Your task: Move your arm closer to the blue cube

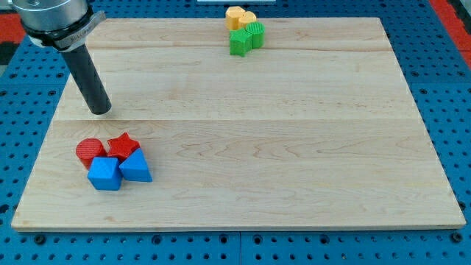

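The blue cube [104,174] sits at the view's lower left on the wooden board [294,147]. It touches a blue triangular block [135,167] on its right, a red cylinder [90,152] above-left and a red star [123,144] above. My tip [101,110] rests on the board, above the cluster and apart from it, roughly a cube and a half's length from the red star. The dark rod rises up and to the left to the arm's flange at the view's top left corner.
At the view's top centre a yellow-orange block [240,17] touches a green block [246,38] just below it. The board lies on a blue perforated table [449,73].
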You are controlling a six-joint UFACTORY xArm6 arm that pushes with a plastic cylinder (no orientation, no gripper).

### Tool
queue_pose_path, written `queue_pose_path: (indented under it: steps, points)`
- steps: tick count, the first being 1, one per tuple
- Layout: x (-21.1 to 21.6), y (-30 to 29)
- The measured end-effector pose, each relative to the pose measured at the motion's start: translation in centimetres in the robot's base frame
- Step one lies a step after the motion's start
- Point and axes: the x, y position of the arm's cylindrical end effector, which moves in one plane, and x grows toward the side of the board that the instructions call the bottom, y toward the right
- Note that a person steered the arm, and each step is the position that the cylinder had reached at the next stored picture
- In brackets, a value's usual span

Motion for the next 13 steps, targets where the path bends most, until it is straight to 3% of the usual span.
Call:
queue_pose_path:
  steps: [6, 9, 10, 11, 13]
  points:
    - [0.0, -0.6]
    - [4.4, -0.6]
    - [4.2, -1.1]
    - [6.3, -4.2]
    - [14.7, -2.5]
